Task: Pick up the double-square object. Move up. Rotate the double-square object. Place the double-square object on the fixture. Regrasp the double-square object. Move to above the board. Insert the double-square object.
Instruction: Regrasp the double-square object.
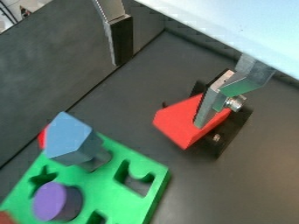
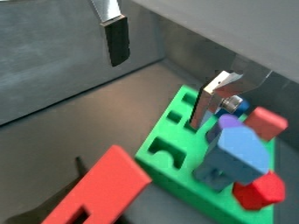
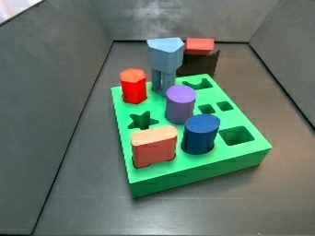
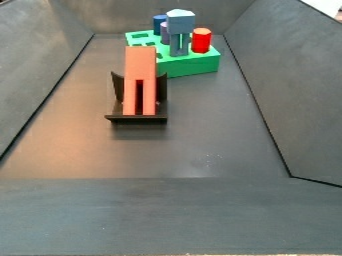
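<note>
While side views omit the jaws (image 1: 176,66), wrist views show them empty, wide, double-square object (image 4: 139,78) on fixture (image 4: 136,118)

The gripper (image 1: 176,66) hangs open above bare floor. At twelve o'clock from the fixture (image 4: 138,118), the peg-crowded board (image 4: 187,62) blocks passage; toward six o'clock the floor lies free.

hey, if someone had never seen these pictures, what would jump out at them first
The bright green board, crowded with coloured pegs, dominates a side view. Apart from it, the long red double-square object rests on the dark fixture. The claw hangs open above the floor, holding nothing.
</note>
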Controlling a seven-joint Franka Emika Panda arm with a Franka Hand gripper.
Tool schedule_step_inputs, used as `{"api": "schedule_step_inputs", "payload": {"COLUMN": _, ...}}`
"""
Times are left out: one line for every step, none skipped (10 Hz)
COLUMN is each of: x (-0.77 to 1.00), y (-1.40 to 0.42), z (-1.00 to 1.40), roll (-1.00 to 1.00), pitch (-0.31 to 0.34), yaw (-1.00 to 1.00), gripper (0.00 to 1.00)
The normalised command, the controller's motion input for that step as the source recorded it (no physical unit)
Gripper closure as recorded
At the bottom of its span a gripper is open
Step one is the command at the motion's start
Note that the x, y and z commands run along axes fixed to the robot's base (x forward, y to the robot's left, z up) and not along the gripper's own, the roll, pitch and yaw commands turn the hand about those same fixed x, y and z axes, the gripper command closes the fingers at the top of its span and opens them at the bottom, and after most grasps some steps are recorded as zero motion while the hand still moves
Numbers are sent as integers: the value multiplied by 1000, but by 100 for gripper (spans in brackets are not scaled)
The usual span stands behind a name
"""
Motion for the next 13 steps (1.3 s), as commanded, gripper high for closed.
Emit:
{"api": "schedule_step_inputs", "payload": {"x": -15, "y": -19, "z": 14, "roll": 1000, "pitch": 23, "yaw": 34, "gripper": 0}}
{"api": "schedule_step_inputs", "payload": {"x": -7, "y": -20, "z": 11, "roll": 1000, "pitch": 20, "yaw": 35, "gripper": 0}}
{"api": "schedule_step_inputs", "payload": {"x": 0, "y": -18, "z": 9, "roll": 1000, "pitch": 17, "yaw": 37, "gripper": 0}}
{"api": "schedule_step_inputs", "payload": {"x": 3, "y": -18, "z": 11, "roll": 1000, "pitch": 19, "yaw": 38, "gripper": 0}}
{"api": "schedule_step_inputs", "payload": {"x": 3, "y": -17, "z": 9, "roll": 1000, "pitch": 24, "yaw": 39, "gripper": 0}}
{"api": "schedule_step_inputs", "payload": {"x": 14, "y": -19, "z": 7, "roll": 1000, "pitch": 32, "yaw": 41, "gripper": 0}}
{"api": "schedule_step_inputs", "payload": {"x": 23, "y": -25, "z": 0, "roll": 1000, "pitch": 39, "yaw": 44, "gripper": 0}}
{"api": "schedule_step_inputs", "payload": {"x": 37, "y": -24, "z": 2, "roll": 1000, "pitch": 47, "yaw": 47, "gripper": 0}}
{"api": "schedule_step_inputs", "payload": {"x": 46, "y": -28, "z": 6, "roll": 1000, "pitch": 60, "yaw": 51, "gripper": 0}}
{"api": "schedule_step_inputs", "payload": {"x": 62, "y": -28, "z": 1, "roll": 1000, "pitch": 73, "yaw": 56, "gripper": 0}}
{"api": "schedule_step_inputs", "payload": {"x": 81, "y": -34, "z": -3, "roll": 1000, "pitch": 96, "yaw": 65, "gripper": 0}}
{"api": "schedule_step_inputs", "payload": {"x": 91, "y": -40, "z": -2, "roll": 1000, "pitch": 117, "yaw": 77, "gripper": 0}}
{"api": "schedule_step_inputs", "payload": {"x": 101, "y": -42, "z": -4, "roll": 1000, "pitch": 141, "yaw": 91, "gripper": 0}}
